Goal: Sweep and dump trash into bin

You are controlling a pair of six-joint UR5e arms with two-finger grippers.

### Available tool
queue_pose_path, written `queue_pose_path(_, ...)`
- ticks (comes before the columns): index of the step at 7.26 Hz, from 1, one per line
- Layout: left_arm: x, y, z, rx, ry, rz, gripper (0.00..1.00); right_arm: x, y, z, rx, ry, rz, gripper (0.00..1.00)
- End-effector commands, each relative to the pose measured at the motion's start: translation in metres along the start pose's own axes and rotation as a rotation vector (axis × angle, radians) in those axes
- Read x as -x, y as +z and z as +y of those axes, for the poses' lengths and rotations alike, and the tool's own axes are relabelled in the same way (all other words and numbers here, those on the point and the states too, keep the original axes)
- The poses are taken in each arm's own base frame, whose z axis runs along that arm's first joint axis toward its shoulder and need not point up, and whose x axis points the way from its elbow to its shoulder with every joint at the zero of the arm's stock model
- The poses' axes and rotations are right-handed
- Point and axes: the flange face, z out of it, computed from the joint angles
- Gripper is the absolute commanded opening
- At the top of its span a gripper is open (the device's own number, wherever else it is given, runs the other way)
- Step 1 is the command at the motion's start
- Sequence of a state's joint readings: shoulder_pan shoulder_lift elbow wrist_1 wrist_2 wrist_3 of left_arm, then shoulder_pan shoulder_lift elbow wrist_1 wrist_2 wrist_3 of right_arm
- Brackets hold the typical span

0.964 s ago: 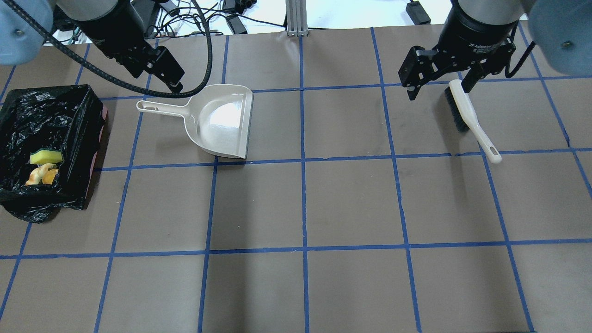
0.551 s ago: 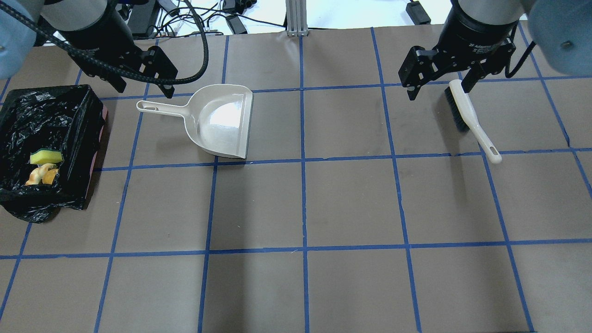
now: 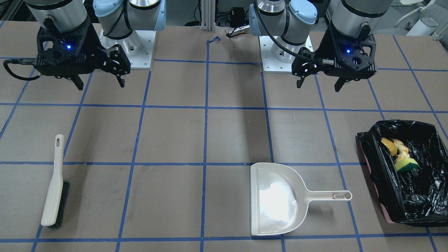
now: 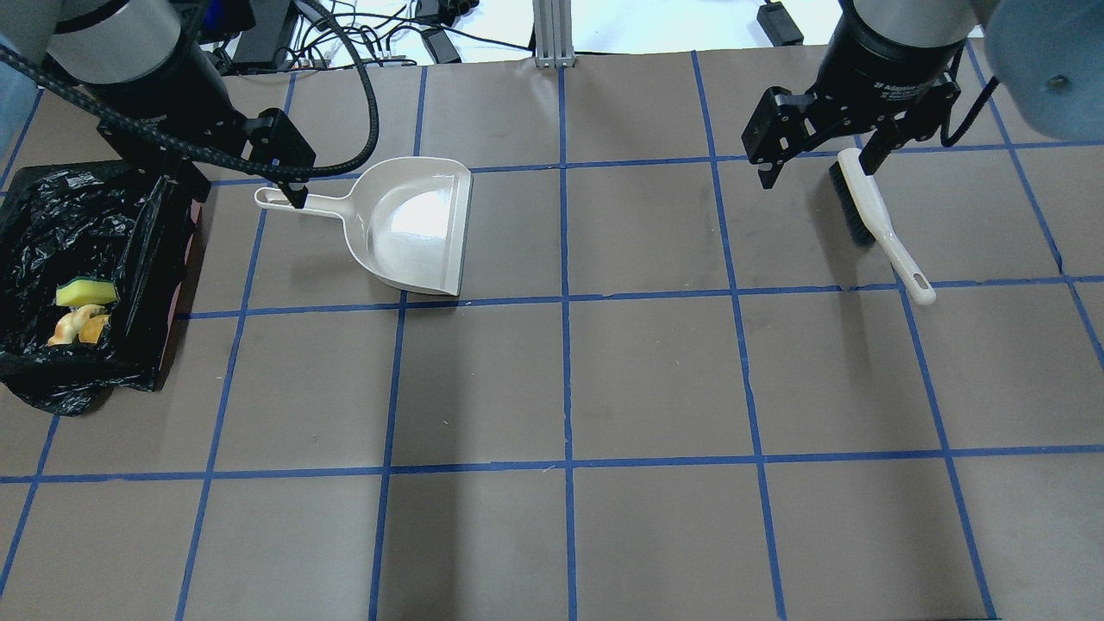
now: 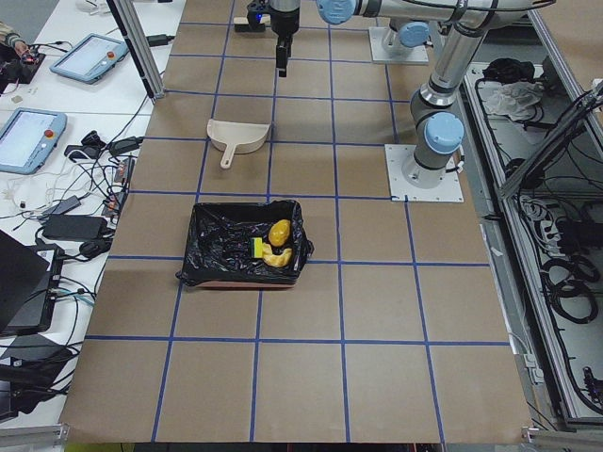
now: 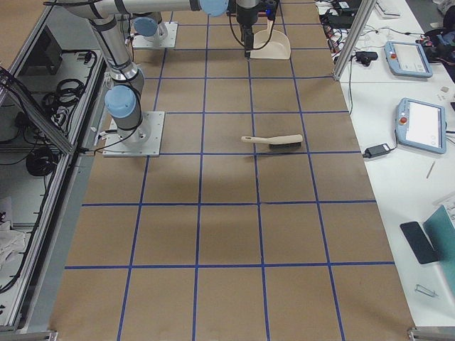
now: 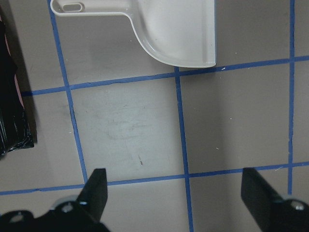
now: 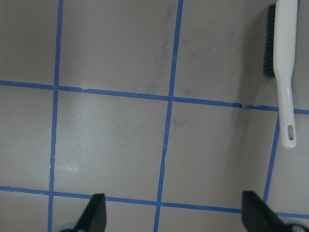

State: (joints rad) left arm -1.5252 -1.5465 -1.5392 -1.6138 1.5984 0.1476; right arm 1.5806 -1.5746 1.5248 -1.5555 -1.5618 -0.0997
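Since all three pieces of trash (image 3: 399, 154) lie heaped in the bin (image 3: 420, 199), at the end nearer the robot, and no piece shows on the counter (image 3: 168, 140), the sweeping and dumping are judged complete. Trash: yellow-brown piece, pale curved slice and yellow-green wedge, touching one another on the black liner, unmoved across the last second. Bin: at the robot's left end of the counter, unmoved. Dustpan (image 3: 276, 203): empty, flat on the counter beside the bin, handle toward it, unmoved. Left arm (image 3: 350, 52): the one item changed. Over the last second it has drifted in the overhead view from above the root of the dustpan handle toward the bin side, which reads as a withdrawal with nothing carried. Its jaws are spread wide and hold nothing, raised above the counter, and the trash lies well apart from them, to their outer side and down in the bin. The left wrist view shows only a corner of the liner. Brush (image 3: 52, 196): on the counter at the far end, unmoved. Right arm (image 3: 63, 52): unmoved, jaws spread and empty, nearer the brush's handle end, with the whole counter between them and the trash.
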Motion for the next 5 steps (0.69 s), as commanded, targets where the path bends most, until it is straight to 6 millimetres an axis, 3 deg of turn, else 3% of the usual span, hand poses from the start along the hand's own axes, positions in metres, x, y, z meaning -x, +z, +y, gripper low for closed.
queue_pose_path(1,0.0039,0.0030,0.0014,0.009,-0.001,-0.031,1.00,-0.0005,-0.0003,0.0004,0.001,0.004,0.003,1.00)
queue_pose_path(5,0.0047,0.0046,0.0022,0.012,0.001,-0.032,1.00,-0.0010,-0.0001,-0.0007,-0.003,-0.002,0.006,1.00)
